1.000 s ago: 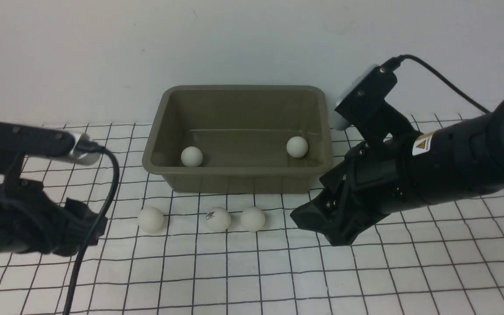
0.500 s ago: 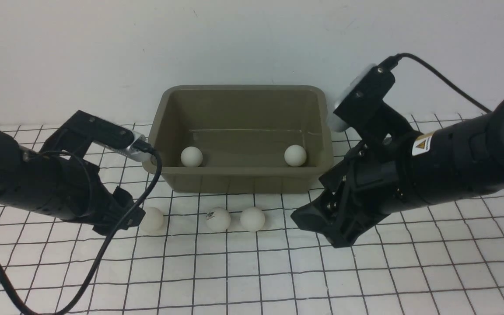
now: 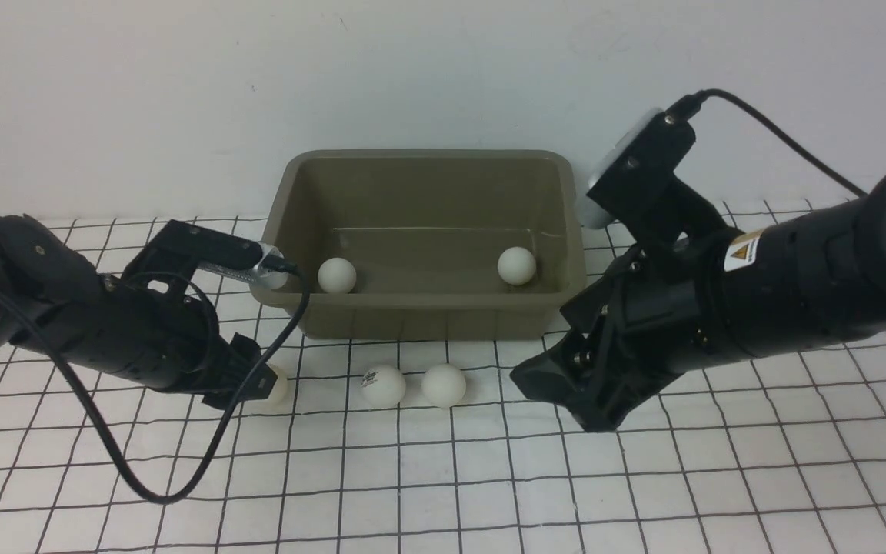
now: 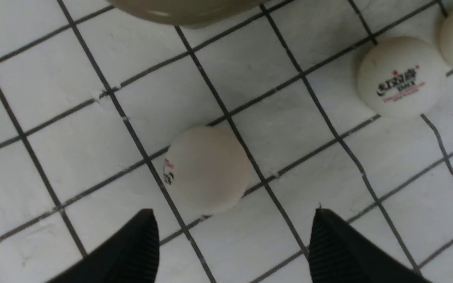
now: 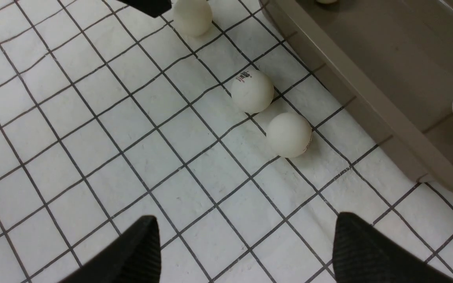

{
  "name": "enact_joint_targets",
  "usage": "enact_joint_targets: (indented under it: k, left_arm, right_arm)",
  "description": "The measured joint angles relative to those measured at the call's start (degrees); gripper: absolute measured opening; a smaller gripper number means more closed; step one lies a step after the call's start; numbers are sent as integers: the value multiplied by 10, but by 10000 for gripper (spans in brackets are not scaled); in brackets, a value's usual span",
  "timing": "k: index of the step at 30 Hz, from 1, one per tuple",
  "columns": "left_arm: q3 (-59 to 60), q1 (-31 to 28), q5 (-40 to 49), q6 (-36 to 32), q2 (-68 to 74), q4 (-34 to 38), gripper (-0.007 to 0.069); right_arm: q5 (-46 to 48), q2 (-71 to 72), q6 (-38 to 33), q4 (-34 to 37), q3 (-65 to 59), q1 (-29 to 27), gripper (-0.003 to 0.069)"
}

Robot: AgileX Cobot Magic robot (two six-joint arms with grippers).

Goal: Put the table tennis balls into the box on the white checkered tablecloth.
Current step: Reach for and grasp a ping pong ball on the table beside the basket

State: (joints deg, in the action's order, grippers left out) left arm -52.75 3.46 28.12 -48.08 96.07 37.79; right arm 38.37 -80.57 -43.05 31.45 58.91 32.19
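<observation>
The olive-grey box (image 3: 424,317) stands at the back of the white checkered tablecloth (image 3: 443,492), with two table tennis balls (image 3: 336,275) (image 3: 516,265) inside. Three more lie in a row before it: a left one (image 3: 279,385), a logo one (image 3: 383,385) and a right one (image 3: 444,385). My left gripper (image 3: 254,381) is open and low at the left ball, partly hiding it. In the left wrist view that ball (image 4: 207,169) lies just ahead of the gripper (image 4: 233,211), touching neither finger. My right gripper (image 3: 558,396) is open and empty, right of the row; the nearest ball (image 5: 289,135) is ahead of it (image 5: 246,216).
A pale wall rises directly behind the box. The left arm's black cable (image 3: 143,485) loops down onto the cloth at the front left. In the right wrist view the box's near wall (image 5: 368,90) runs close beside the balls.
My left arm has swung in from the far left to the leftmost ball, and its jaws have widened. The right ball in the box has rolled slightly left. The right arm has hardly moved.
</observation>
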Motion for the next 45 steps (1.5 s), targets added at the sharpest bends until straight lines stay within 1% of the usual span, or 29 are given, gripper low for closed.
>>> enact_joint_targets:
  k: [5, 8, 28, 29, 32, 38, 41, 45]
  left_arm:
    - [-42, 0, 0, 0, 40, 3, 461]
    - [-48, 0, 0, 0, 49, 4, 461]
    - [-51, 4, -31, -4, 108, 4, 460]
    - [-51, 5, -31, -5, 110, 4, 455]
    - [-51, 5, -31, -16, 113, 5, 353]
    - [-51, 5, -33, -28, 113, 7, 352]
    - [-51, 5, -11, -28, 102, 6, 352]
    - [-51, 5, 55, -21, 53, 0, 352]
  right_arm:
    - [-1, 0, 0, 0, 0, 0, 528]
    - [-1, 0, 0, 0, 0, 0, 528]
    - [-1, 0, 0, 0, 0, 0, 526]
    - [-1, 0, 0, 0, 0, 0, 526]
    - [-1, 0, 0, 1, 0, 0, 526]
    - [-1, 0, 0, 2, 0, 0, 509]
    - [-1, 0, 0, 2, 0, 0, 495]
    - [-1, 0, 0, 2, 0, 0, 485]
